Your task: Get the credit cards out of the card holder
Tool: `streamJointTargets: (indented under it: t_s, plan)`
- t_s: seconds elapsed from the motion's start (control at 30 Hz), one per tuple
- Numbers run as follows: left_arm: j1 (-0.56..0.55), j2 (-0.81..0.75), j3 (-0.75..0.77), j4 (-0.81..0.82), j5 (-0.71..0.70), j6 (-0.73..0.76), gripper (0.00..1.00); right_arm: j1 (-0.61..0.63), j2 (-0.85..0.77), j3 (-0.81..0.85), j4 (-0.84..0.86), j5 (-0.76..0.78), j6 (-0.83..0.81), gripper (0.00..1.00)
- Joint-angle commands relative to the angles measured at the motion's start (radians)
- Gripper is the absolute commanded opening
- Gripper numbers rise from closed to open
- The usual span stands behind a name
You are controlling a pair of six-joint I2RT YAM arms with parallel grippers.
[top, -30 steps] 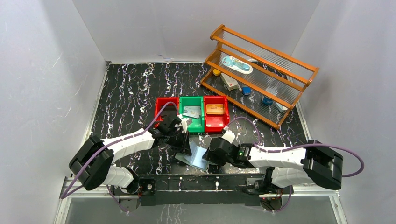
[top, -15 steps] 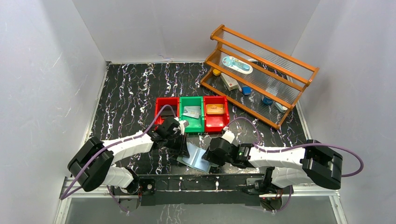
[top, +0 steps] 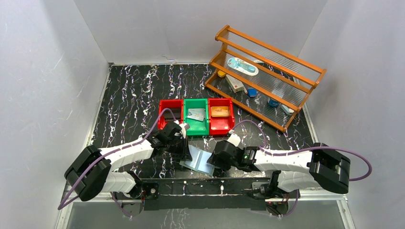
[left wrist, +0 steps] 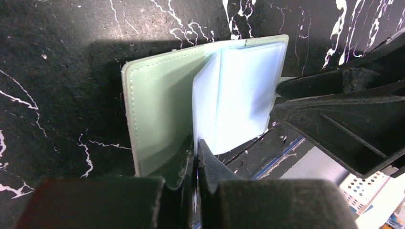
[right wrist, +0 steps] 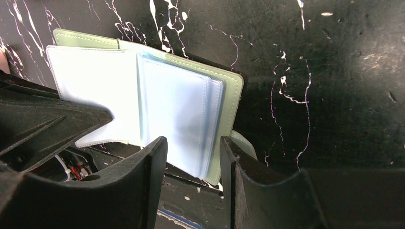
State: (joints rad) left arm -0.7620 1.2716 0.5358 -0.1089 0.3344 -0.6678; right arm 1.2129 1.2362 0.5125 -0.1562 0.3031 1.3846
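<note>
- Here, a small sage-green card holder (top: 198, 162) lies open on the black marbled tabletop (top: 129, 95), close to the near edge and between the two robot arms.
- Its clear pale blue sleeves (left wrist: 239, 95) fan out from the green cover (left wrist: 157, 109). One sleeve stands raised like a turned page.
- The left jaws are pressed together at the lower edge of that raised sleeve and appear to pinch it.
- The right jaws stand partly apart, straddling the far edge of the sleeve stack. They do not visibly squeeze it.
- Beyond the holder, a silvery grey card (top: 196, 114) lies in a green bin (top: 187, 125) and a tan-gold card (top: 220, 111) in the red bin (top: 228, 125) to its right.
- No card shows in the sleeves on view. Whether one hides in a covered sleeve cannot be told.
- The step in hand looks like leafing through the sleeves, with much of the emptying seemingly done.
- The next move probably calls for holding the cover steady while the page is turned. Any card found must then be drawn straight out of its thin pocket without dragging the soft holder along.
</note>
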Motion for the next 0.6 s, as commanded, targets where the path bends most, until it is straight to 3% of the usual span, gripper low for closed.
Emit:
streamJointTargets:
  t_s: [0.0, 0.37, 0.57]
  plan:
    - [-0.002, -0.034, -0.016, -0.006, -0.016, -0.011, 0.0, -0.002, 0.001, 0.02, -0.006, -0.009, -0.01, 0.54]
    - [-0.002, -0.02, -0.042, 0.014, 0.016, -0.008, 0.0, -0.001, 0.071, 0.004, 0.098, -0.033, -0.01, 0.5]
    - [-0.003, -0.01, -0.063, 0.033, 0.034, -0.011, 0.0, -0.001, 0.082, 0.045, 0.065, -0.025, -0.047, 0.48]
